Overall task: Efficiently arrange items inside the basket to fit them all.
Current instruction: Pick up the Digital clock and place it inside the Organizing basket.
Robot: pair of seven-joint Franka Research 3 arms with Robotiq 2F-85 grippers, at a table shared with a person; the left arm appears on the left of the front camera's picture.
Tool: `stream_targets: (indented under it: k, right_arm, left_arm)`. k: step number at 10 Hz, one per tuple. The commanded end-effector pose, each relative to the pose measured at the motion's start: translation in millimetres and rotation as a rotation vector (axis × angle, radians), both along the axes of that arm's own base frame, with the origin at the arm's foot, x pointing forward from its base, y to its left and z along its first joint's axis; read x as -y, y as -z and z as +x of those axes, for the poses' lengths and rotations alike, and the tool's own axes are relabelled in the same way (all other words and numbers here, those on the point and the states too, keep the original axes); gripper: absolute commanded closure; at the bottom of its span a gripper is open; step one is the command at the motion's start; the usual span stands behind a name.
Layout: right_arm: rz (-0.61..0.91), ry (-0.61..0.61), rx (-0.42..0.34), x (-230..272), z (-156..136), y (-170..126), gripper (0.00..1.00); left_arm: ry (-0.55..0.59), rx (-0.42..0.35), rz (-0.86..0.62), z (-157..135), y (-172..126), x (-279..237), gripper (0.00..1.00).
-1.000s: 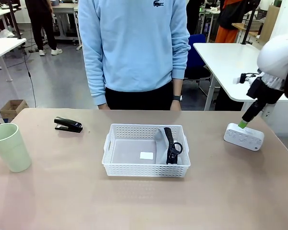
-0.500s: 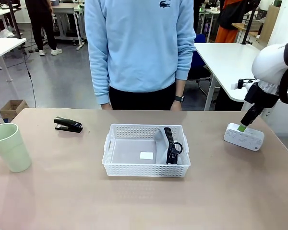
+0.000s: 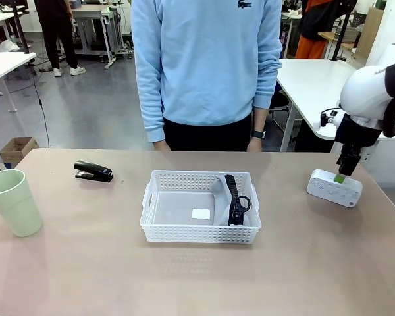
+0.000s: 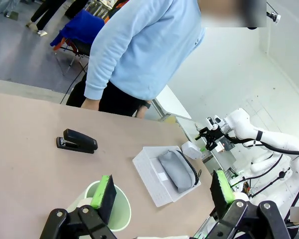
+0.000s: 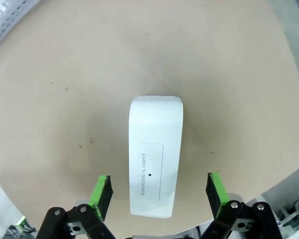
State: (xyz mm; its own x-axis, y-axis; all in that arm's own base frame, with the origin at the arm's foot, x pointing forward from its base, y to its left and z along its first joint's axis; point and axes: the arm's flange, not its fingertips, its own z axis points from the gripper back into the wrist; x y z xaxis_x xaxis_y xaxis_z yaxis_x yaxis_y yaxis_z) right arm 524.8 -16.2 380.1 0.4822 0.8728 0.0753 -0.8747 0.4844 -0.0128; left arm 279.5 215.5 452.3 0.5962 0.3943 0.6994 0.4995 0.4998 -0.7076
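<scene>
**Jaws spread wide on both grippers, nothing held**

Jaws of the right gripper (image 5: 158,179) are seen set wide apart, with the white rounded-rectangular plastic device (image 5: 156,154), printed SNOOZE/LIGHT, lying lengthwise between the two green pads. From the front, this gripper (image 3: 341,176) is seen pointing down at the far edge of the device (image 3: 334,187); whether it is touched cannot be told. The left gripper (image 4: 163,181) is likewise held wide open and empty, above the table's left end.

The beige table (image 3: 184,276) is faced at its far side by a person in a light blue sweatshirt (image 3: 207,66), arms hanging down. The shallow white perforated plastic basket (image 3: 201,234) is placed at the table's middle. The pale green plastic cup (image 3: 14,201) stands upright near the left edge, well apart from the basket. The device is found near the right edge, outside the basket. The grey zip pouch with black strap (image 3: 218,191) is lodged inside the basket along its right wall. The small black stapler (image 3: 93,172) lies on the table between cup and basket, nearer the far side.
</scene>
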Motion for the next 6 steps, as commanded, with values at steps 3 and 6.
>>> stream_targets:
  k: [3, 6]
  right_arm:
    - [-0.034, -0.014, 0.039, 4, -1, 2, 0.0]
    - [-0.039, -0.027, 0.052, 4, 5, 26, 0.0]
  left_arm:
    - [-0.004, 0.029, -0.004, 1, -1, 0, 0.0]
    - [-0.004, 0.029, -0.004, 1, -1, 0, 0.0]
